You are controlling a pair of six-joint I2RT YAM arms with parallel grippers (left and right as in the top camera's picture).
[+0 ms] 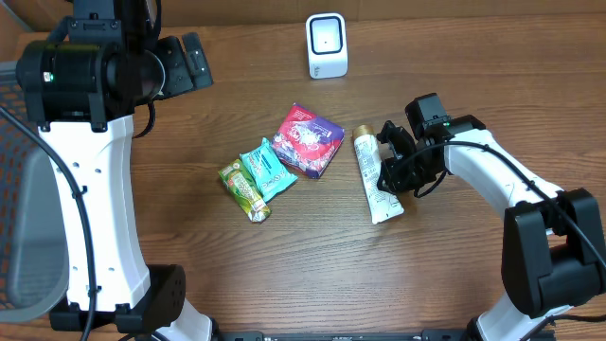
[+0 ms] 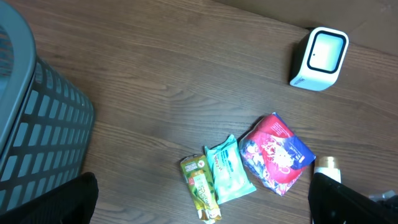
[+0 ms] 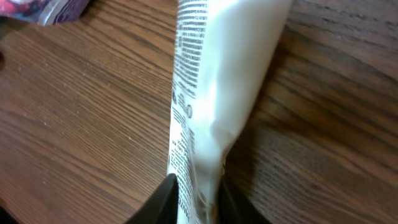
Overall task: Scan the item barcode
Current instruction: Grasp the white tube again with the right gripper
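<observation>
A white tube [image 1: 377, 185] with a gold cap lies on the wooden table, right of centre. My right gripper [image 1: 391, 178] is down at the tube's middle. In the right wrist view the tube [image 3: 217, 93] runs up from between the black fingers [image 3: 163, 202], which are opening; printed text shows along its left edge. The white scanner [image 1: 327, 44] stands upright at the back centre, also seen in the left wrist view as the scanner [image 2: 320, 57]. My left gripper [image 1: 180, 64] hangs open high over the far left with nothing between its fingers [image 2: 78, 202].
Three packets lie at the centre: a purple and pink one [image 1: 308, 139], a teal one [image 1: 267, 170] and a green one [image 1: 244, 191]. A grey slatted basket [image 2: 37, 124] stands at the left edge of the table.
</observation>
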